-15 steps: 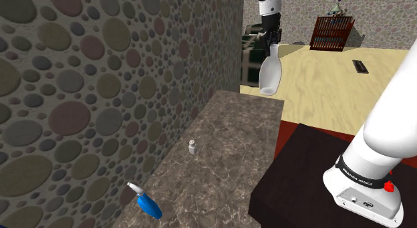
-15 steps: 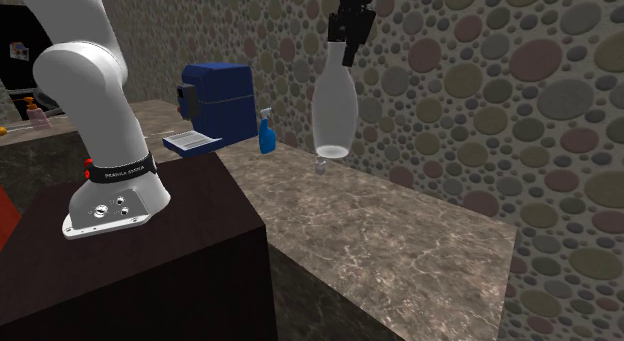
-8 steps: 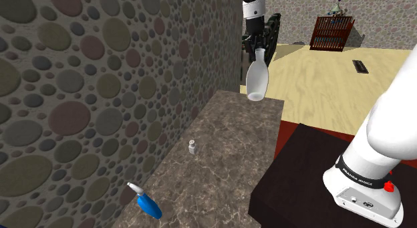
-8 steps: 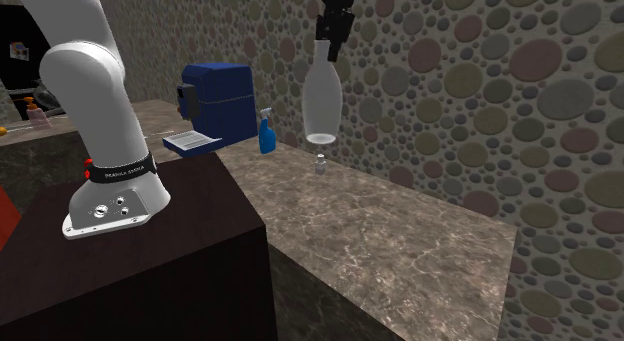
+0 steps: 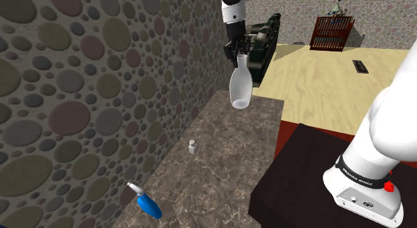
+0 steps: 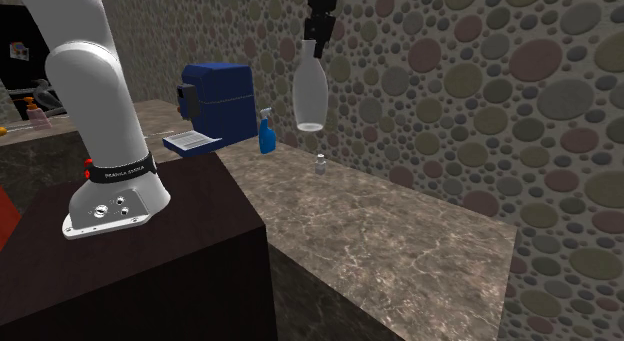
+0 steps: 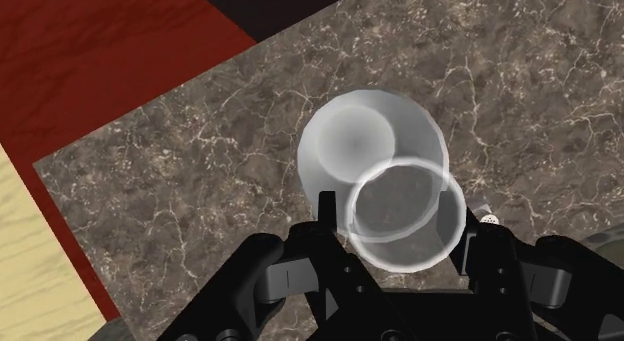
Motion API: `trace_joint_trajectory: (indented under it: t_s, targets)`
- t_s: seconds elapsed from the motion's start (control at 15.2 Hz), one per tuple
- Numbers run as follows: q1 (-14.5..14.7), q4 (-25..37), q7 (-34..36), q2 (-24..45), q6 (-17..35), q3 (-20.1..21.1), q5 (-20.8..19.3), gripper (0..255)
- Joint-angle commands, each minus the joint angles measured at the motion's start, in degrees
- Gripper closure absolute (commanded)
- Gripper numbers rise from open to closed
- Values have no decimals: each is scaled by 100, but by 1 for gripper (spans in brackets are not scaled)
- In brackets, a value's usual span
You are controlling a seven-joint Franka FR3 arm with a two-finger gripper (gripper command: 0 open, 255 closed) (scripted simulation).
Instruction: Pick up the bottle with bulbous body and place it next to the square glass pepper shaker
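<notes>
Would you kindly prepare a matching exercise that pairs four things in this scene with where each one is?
Things:
1. clear bottle
2. small shaker
3. blue spray bottle
4. dark stand

Places:
A. under the base of the arm
B. on the counter, beside the blue appliance
C. held in the air by the gripper
D. alone on the counter, near the pebbled wall

Pairs: 1-C, 2-D, 3-B, 4-A

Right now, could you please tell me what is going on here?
The white arm has its black pincer shut on the neck of a clear bulbous bottle, which hangs upright in the air above the stone-patterned counter. The small shaker stands on the counter by the pebbled wall; the bottle is not yet beside it.
</notes>
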Motion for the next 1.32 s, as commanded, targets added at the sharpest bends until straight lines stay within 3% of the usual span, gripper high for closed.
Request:
trace_joint_trajectory:
  t_s: [0.0, 0.79, 1.25]
  targets:
    - [127, 116, 249, 89, -23, 122, 58, 255]
    - [910, 1443, 1678, 1099, -288, 785, 304, 255]
    - [915, 927, 1651, 1116, 244, 785, 307, 255]
